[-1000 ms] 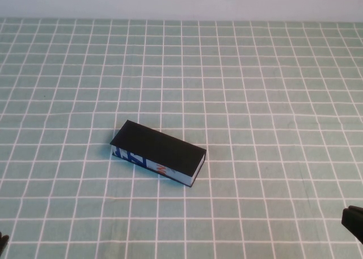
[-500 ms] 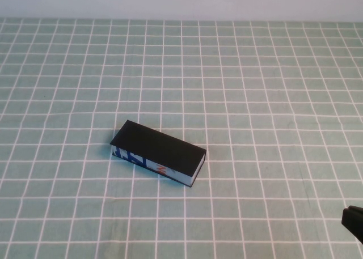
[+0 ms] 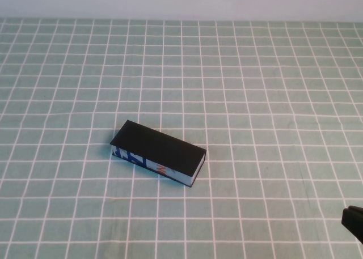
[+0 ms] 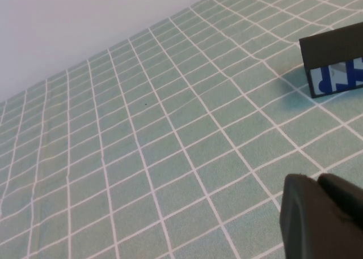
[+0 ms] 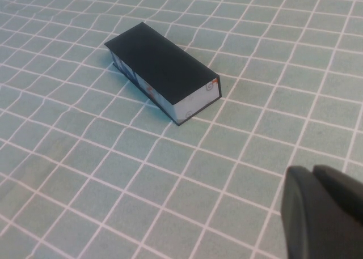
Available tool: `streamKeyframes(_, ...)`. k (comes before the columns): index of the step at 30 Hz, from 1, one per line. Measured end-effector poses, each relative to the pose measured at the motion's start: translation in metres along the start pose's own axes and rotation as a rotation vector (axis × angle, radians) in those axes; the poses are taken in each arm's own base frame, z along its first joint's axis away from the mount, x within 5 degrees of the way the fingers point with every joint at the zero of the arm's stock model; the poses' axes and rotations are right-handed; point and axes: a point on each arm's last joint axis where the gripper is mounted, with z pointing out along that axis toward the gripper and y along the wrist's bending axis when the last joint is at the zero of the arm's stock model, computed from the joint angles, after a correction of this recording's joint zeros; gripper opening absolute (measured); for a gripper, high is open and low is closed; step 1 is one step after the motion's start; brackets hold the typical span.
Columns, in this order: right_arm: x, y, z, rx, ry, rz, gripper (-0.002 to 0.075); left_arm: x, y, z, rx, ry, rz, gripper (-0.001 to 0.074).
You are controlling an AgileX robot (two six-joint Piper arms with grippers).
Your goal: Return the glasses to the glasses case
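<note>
**A bare test table, most likely a robot lab**

The setting looked like a staged work surface, not a lived-in room. A green tablecloth with a white grid covered the whole table and ran back to a plain pale wall with nothing hung on it. No furniture or household clutter showed in any view. The only object on the cloth was a closed glasses case, black on top with white sides marked in blue and orange-red. The dark tip of the right gripper showed at the near right edge, and the left gripper appeared in its own wrist view.
</note>
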Motion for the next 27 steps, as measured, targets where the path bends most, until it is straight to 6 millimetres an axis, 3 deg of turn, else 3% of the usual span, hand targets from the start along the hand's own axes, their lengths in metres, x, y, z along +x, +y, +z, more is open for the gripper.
streamKeyframes(6,-0.001,-0.002,0.0,0.017,-0.011,-0.024,-0.0011,0.0,0.0,0.0,0.0,0.0,0.0,0.0001)
streamKeyframes(13,0.003,-0.016,-0.014,0.201,-0.166,-0.107,-0.0011,0.0,0.0,0.0,0.0,0.0,0.0,0.0002)
streamKeyframes(20,0.034,-0.023,-0.029,0.349,-0.276,-0.084,-0.0011,0.0,0.0,0.0,0.0,0.0,0.0,0.0001)
streamKeyframes(27,0.069,-0.028,-0.021,0.363,-0.195,-0.072,-0.0011,0.0,0.0,0.0,0.0,0.0,0.0,0.0001)
